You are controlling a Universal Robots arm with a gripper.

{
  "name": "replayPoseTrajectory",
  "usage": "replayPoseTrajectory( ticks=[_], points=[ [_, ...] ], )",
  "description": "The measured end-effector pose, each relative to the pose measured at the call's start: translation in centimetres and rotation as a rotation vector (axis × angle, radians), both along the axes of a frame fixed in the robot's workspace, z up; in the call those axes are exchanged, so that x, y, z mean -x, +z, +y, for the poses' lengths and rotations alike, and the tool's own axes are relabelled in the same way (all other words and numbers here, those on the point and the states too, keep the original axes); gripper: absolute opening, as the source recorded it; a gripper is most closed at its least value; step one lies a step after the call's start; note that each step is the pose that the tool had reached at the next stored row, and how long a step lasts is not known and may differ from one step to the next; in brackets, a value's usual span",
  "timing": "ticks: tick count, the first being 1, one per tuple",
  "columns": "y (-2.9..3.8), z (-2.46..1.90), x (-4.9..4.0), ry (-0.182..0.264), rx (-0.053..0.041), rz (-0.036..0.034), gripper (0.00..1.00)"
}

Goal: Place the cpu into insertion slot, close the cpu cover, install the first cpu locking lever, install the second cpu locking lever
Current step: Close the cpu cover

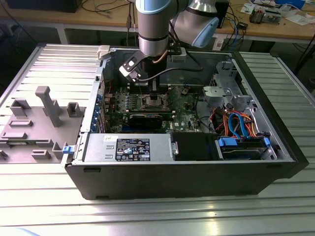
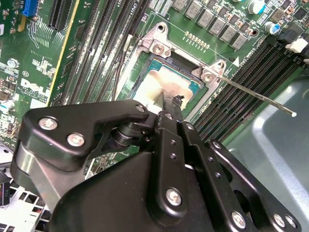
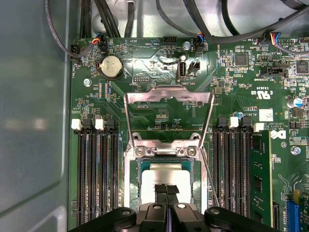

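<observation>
Gripper [image 3: 166, 189] fingers pressed together, nothing visible between them; tips sit at the top face of the cpu [image 3: 155, 176], contact not certain. That cpu lies flat inside the insertion slot [image 3: 132, 188] on the green motherboard [image 3: 231, 92], directly under the tips. Hinged cpu cover [image 3: 169, 94] stands swung open, off the slot, on the side away from the gripper. One locking lever [image 2: 256, 96] sticks out unlatched over the memory slots [image 2: 241, 82]. Arm [image 1: 155, 29] reaches down into the open computer case [image 1: 172, 182].

A workshop: open computer case [image 1: 182, 177] on a slatted metal table [image 1: 147, 216], cable-strewn wooden bench [image 1: 275, 30] behind.
</observation>
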State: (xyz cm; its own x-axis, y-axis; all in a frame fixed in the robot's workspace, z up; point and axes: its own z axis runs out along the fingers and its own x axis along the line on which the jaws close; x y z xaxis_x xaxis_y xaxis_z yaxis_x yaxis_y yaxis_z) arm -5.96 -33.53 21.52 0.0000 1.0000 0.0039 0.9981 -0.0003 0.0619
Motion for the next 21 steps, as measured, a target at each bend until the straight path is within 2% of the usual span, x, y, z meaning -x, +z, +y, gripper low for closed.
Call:
replayPoseTrajectory(
  ticks=[3,7,21],
  points=[
    [0.2,0.0,0.0,0.0,0.0,0.0002,0.11],
    [0.86,0.0,0.0,0.0,0.0,0.0006,0.11],
    [0.98,0.0,-0.03,0.0,0.0,0.0008,0.11]
  ],
)
